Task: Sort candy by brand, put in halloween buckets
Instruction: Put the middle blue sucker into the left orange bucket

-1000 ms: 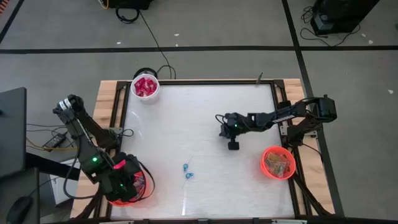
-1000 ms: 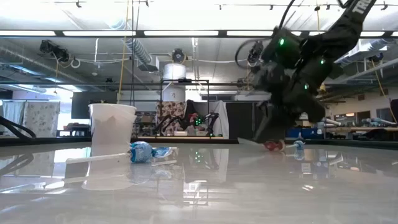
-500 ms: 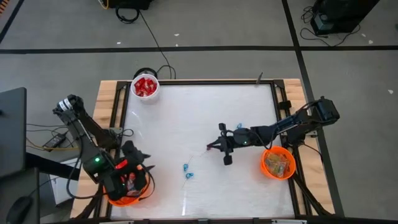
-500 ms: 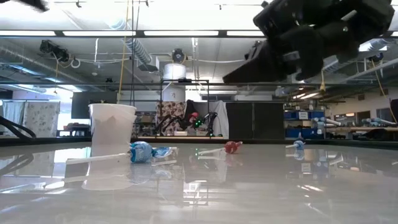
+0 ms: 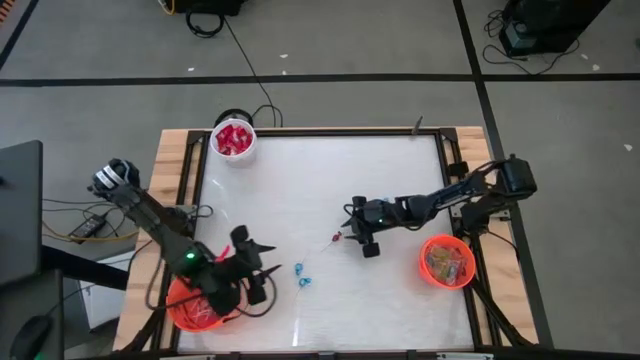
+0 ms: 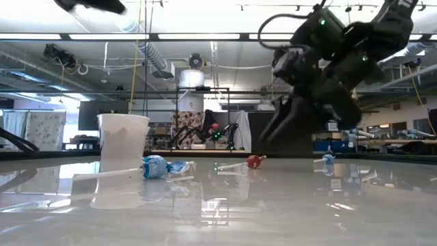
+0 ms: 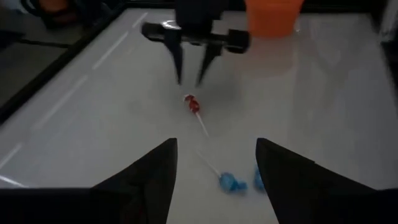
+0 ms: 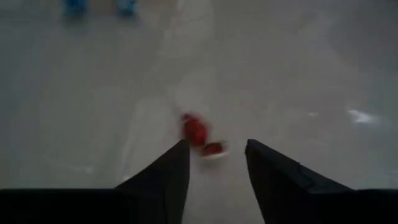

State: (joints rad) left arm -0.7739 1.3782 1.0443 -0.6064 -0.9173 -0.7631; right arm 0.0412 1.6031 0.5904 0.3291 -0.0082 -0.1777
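Nearest the front edge of the counter (image 5: 320, 190), the left gripper (image 5: 262, 262) hovers beside its orange bucket (image 5: 190, 310), fingers apart, two blue lollipops (image 5: 300, 275) just ahead. Mid-counter, the right gripper (image 5: 352, 228) hangs with fingers spread over a red lollipop (image 5: 336, 238). Farther right is another orange bucket (image 5: 446, 261); the white cup (image 5: 233, 140) of red packets stands at the back.

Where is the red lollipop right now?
The red lollipop lies on the white table near the middle in the high view, just off the right end effector, with blue lollipops nearby.
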